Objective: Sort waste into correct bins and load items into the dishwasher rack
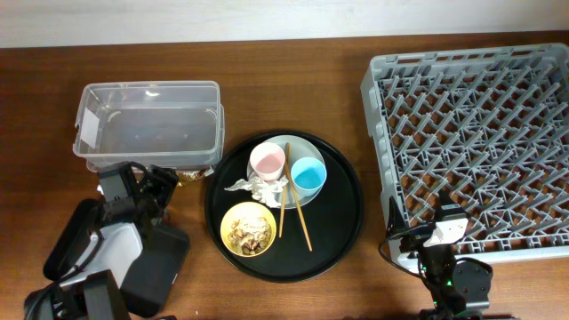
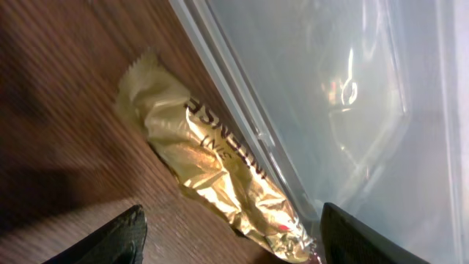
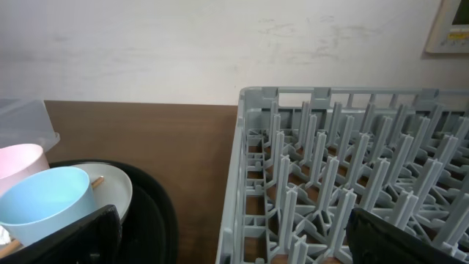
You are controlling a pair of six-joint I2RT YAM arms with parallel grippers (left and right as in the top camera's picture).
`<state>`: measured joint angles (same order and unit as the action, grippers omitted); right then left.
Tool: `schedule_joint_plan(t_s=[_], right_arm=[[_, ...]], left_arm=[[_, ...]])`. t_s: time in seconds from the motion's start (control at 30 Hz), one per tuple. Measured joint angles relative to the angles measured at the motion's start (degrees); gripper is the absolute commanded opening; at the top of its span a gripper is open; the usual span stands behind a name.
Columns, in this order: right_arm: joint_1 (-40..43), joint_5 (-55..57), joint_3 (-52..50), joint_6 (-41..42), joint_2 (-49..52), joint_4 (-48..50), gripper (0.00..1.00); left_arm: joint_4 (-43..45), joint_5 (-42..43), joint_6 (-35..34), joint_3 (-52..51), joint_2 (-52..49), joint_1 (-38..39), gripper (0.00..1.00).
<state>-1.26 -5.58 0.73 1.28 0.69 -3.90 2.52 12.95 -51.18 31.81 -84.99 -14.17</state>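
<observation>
A crumpled gold-brown wrapper (image 2: 212,165) lies on the table against the wall of the clear plastic bin (image 2: 344,95). My left gripper (image 2: 231,246) is open, with the wrapper's near end lying loose between its fingertips. From overhead, the left gripper (image 1: 164,184) sits just left of the wrapper (image 1: 189,177), below the clear bin (image 1: 147,124). A pink cup (image 1: 267,161), blue cup (image 1: 308,174), napkin (image 1: 260,187) and chopsticks (image 1: 285,203) rest on the plate (image 1: 307,148). The yellow bowl (image 1: 247,228) holds food scraps. My right gripper (image 3: 234,246) hangs open and empty at the dishwasher rack's (image 1: 471,133) front left corner.
The plate and bowl stand on a large round black tray (image 1: 342,227) at mid-table. A black rectangular tray (image 1: 160,267) lies at the lower left, partly under my left arm. The rack's near wall (image 3: 233,183) runs beneath the right gripper.
</observation>
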Motion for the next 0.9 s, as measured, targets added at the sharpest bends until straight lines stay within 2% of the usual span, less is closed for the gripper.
schedule_joint_plan(t_s=[0.13,0.3,0.57,0.9], right_arm=[[0.0,0.0,0.0,0.0,0.0,0.0,0.99],[0.0,0.0,0.0,0.0,0.0,0.0,0.99],[0.0,0.0,0.0,0.0,0.0,0.0,0.99],[0.0,0.0,0.0,0.0,0.0,0.0,0.99]], left_arm=[[2.32,0.2,-2.14,-1.29,-0.02,0.0,0.75],[3.04,-0.02,-3.91,-1.29,-0.02,0.0,0.53],[3.85,-0.74,-5.64,-1.29,-0.28,0.0,0.52],[9.97,-1.38,-5.68,-1.36,-5.66,0.0,0.52]])
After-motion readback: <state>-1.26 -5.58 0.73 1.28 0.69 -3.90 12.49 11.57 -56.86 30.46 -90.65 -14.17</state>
